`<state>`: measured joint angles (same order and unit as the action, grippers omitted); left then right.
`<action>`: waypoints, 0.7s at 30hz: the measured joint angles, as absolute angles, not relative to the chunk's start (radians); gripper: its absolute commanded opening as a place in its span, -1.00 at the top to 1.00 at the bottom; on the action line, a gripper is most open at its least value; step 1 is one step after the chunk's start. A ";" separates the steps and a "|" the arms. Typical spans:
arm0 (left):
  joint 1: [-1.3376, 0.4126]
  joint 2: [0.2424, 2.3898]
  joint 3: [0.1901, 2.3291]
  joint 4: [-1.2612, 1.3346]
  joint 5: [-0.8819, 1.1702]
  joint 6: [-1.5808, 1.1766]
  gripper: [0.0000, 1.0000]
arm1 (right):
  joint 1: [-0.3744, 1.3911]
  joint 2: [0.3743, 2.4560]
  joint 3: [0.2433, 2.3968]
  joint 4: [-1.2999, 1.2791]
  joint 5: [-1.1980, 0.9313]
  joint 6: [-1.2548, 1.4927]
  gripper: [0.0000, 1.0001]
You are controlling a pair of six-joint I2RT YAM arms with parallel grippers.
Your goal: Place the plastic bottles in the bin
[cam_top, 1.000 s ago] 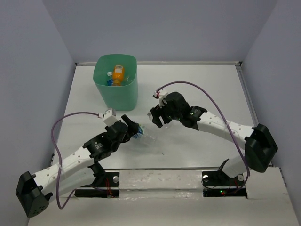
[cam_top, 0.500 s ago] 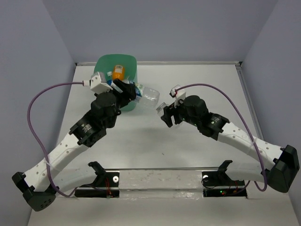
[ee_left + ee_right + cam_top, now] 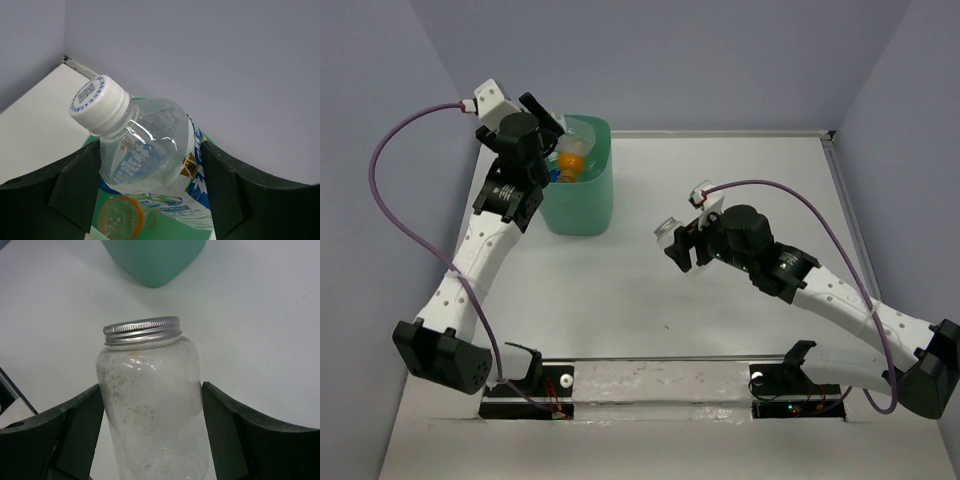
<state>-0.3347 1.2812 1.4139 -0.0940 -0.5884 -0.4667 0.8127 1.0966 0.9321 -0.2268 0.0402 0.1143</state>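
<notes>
My left gripper (image 3: 552, 128) is shut on a clear bottle with a blue-white label (image 3: 578, 130) and a white cap. It holds the bottle over the rim of the mint-green bin (image 3: 582, 205). In the left wrist view the bottle (image 3: 150, 155) sits between my fingers (image 3: 75, 192), with an orange bottle (image 3: 120, 217) lying in the bin (image 3: 175, 231) below. An orange bottle (image 3: 572, 157) shows inside the bin from above. My right gripper (image 3: 672, 243) is shut on a clear unlabelled bottle with a silver cap (image 3: 150, 400), above the table, right of the bin.
The bin (image 3: 155, 260) stands at the back left of the white table (image 3: 740, 180), close to the left wall. Grey walls enclose the table on three sides. A purple cable loops off each arm.
My left arm has lifted the blue-white labelled bottle from the table's middle up and back to the bin's rim. My right gripper, with its clear bottle, has shifted slightly right.
</notes>
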 measured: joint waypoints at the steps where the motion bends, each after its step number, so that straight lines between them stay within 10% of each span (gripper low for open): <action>1: -0.321 1.302 1.416 -0.093 -0.588 -0.459 0.00 | 0.813 1.094 0.932 -0.227 0.037 0.115 0.67; 11: -0.293 1.378 1.333 0.002 -0.635 -0.363 -0.24 | 0.813 1.104 0.955 -0.223 -0.036 0.129 0.69; 21: -0.303 1.410 1.322 0.059 -0.639 -0.333 -0.98 | 0.813 1.135 1.044 -0.191 -0.113 0.154 0.69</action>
